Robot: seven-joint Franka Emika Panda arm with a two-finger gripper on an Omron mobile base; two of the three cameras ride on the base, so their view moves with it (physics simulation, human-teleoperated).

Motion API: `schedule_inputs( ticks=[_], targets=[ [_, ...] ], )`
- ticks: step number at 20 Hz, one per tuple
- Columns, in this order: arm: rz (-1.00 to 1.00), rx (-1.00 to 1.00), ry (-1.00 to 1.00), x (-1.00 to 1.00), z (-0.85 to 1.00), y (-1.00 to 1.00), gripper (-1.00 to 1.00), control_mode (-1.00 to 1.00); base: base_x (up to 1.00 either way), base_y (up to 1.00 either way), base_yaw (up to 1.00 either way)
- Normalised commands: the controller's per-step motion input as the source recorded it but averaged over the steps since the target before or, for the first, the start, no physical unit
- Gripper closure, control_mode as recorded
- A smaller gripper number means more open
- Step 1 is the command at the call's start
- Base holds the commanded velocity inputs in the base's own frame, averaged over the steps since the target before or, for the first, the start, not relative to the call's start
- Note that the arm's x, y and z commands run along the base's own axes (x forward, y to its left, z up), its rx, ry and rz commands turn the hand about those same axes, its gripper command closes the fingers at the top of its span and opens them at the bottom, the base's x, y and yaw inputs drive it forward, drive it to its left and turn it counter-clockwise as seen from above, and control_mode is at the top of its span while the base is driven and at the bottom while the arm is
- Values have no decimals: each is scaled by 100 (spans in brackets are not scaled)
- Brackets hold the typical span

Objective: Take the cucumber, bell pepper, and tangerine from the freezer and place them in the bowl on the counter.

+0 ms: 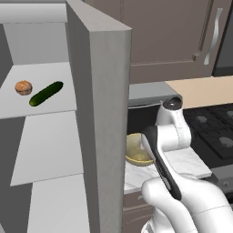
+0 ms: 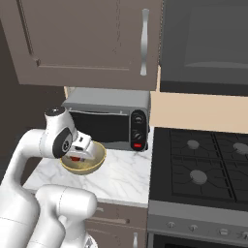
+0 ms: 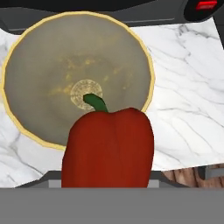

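I am holding the bell pepper [image 3: 108, 146] grasped in my fingers [image 2: 77, 154] over the near rim of the bowl [image 3: 148, 65], so releasing here is risking it tipping onto the bench [image 3: 188, 87].

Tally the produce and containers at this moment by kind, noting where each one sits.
Cucumber: 1, the cucumber on the freezer shelf
Tangerine: 1, the tangerine beside it
Bell pepper: 1, the bell pepper held in the gripper above the bowl
Bowl: 1, with nothing lying in it, on the counter
Total: 4
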Motion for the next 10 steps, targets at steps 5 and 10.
schedule_inputs(
  ticks=[5,10],
  targets=[
    [0,0,2,50,-23,6,100,-100,0,0,0],
    [0,0,1,38,-10,6,100,-100,0,0,0]
  ],
)
